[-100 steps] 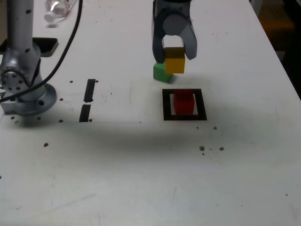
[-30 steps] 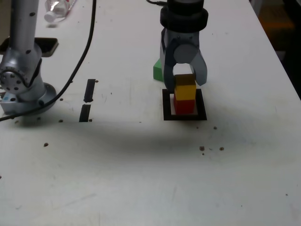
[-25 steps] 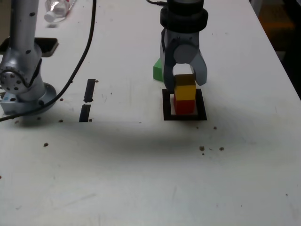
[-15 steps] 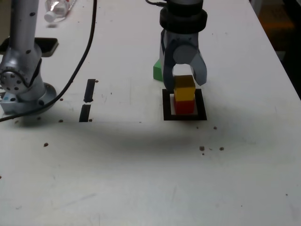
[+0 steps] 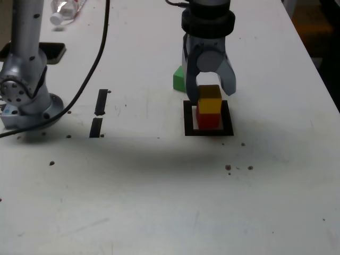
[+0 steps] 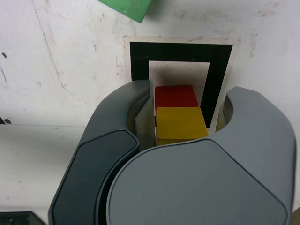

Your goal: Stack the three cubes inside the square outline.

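Note:
Inside the square outline (image 5: 188,121) the yellow cube (image 5: 210,102) rests on top of the red cube (image 5: 208,120). My gripper (image 5: 211,95) stands straight over the stack with a finger on each side of the yellow cube. In the wrist view the gripper (image 6: 185,101) is open: a narrow gap shows only on the right side of the yellow cube (image 6: 180,123), with the red cube (image 6: 176,96) showing beneath it and the square outline (image 6: 180,51) beyond. The green cube (image 5: 179,79) sits on the table just behind the outline, at the exterior view's left of the gripper, and shows as the green cube (image 6: 126,7) at the wrist frame's edge.
The arm's base (image 5: 26,101) stands at the exterior view's left with a black cable (image 5: 90,64) hanging from it. Two short black tape strips (image 5: 101,102) lie between the base and the outline. A plastic bottle (image 5: 64,10) lies at the far left.
The yellow cube was carried from above the green cube down onto the red one. Over the last second the jaws have spread slightly; the arm has stayed put.

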You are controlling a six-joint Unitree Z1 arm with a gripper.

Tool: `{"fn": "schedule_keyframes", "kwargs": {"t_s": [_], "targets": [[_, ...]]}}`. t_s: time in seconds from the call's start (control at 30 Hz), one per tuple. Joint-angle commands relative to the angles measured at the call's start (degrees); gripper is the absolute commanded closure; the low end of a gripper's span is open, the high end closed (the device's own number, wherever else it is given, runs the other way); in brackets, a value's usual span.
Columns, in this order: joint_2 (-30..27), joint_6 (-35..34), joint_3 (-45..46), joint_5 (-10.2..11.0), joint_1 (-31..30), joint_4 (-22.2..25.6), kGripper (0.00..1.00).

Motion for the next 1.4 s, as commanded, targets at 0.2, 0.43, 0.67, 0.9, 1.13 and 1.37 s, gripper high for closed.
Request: {"fn": "schedule_keyframes", "kwargs": {"t_s": [0.2,0.43,0.67,0.9,1.13,1.37], "targets": [[-2.57,0.16,0.13,1.89,0.44,1.41,0.27],[-5.29,-0.16,0.19,4.18,1.39,5.53,0.24],[-6.93,-1.21,0.98,8.97,3.44,9.61,0.23],[-7.62,5.45,1.87,13.71,7.16,8.97,0.21],[-7.29,16.81,2.91,14.71,8.58,4.53,0.16],[-6.54,27.79,5.75,15.82,9.11,1.01,0.15]]}}
